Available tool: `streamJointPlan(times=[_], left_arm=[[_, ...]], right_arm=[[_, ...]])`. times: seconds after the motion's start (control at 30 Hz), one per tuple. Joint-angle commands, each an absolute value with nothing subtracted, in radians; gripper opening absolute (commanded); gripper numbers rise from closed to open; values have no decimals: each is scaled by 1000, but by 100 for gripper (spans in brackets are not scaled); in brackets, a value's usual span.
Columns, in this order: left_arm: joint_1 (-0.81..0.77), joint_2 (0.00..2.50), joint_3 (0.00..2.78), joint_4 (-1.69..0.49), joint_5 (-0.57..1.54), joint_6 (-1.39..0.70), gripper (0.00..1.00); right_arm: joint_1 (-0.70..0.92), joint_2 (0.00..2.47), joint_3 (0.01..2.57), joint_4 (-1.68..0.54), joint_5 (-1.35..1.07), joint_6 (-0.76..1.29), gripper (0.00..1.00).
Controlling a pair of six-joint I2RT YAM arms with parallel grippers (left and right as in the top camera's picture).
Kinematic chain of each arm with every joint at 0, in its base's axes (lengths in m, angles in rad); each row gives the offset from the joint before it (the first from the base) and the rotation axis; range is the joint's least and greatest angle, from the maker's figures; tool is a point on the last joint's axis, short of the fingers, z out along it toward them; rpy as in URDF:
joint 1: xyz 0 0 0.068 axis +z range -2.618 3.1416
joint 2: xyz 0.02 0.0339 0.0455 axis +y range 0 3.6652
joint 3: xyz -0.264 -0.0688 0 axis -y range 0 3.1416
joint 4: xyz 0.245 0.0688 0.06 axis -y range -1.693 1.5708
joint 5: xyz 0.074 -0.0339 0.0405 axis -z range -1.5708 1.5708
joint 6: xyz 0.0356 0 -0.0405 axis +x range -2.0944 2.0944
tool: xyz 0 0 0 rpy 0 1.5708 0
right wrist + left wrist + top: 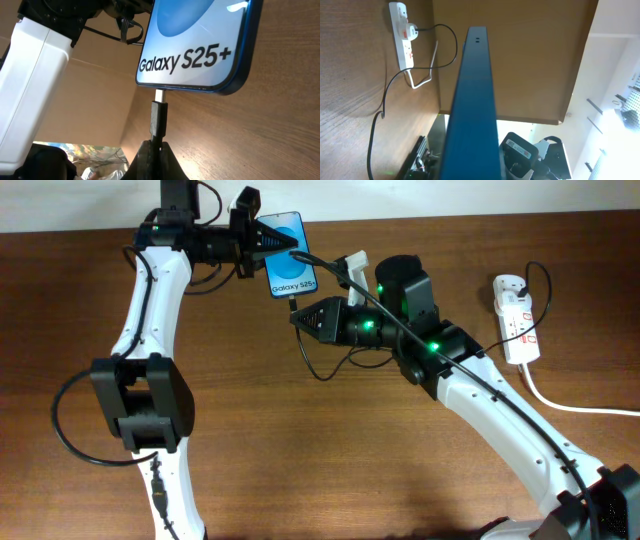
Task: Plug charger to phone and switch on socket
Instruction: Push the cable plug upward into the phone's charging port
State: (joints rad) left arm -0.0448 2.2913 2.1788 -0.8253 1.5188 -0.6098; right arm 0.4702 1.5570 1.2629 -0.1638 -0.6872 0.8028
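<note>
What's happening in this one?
The left end effector holds the phone, screen lit. The right end effector grips the charger just behind its plug, with the metal tip at the phone's bottom edge; it does not look fully seated. The socket lies off to the right, untouched.

Open table flanks the socket (far right); left arm and right arm hem the phone.

Blue-screened phone; charger tip at its port; socket well apart.
</note>
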Motion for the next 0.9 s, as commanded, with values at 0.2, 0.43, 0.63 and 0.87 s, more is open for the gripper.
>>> streamJointPlan(times=[0.2,0.43,0.63,0.87], left_arm=[[-43,2276,2190,-823,1574,-590,0],[-43,2276,2190,-823,1574,-590,0],[-43,2276,2190,-823,1574,-590,0],[-43,2276,2190,-823,1574,-590,0]], right_arm=[[439,1563,1261,-175,-711,764,4],[429,1563,1261,-175,-722,763,4],[429,1563,1261,-171,-706,764,4],[429,1563,1261,-149,-695,768,4]])
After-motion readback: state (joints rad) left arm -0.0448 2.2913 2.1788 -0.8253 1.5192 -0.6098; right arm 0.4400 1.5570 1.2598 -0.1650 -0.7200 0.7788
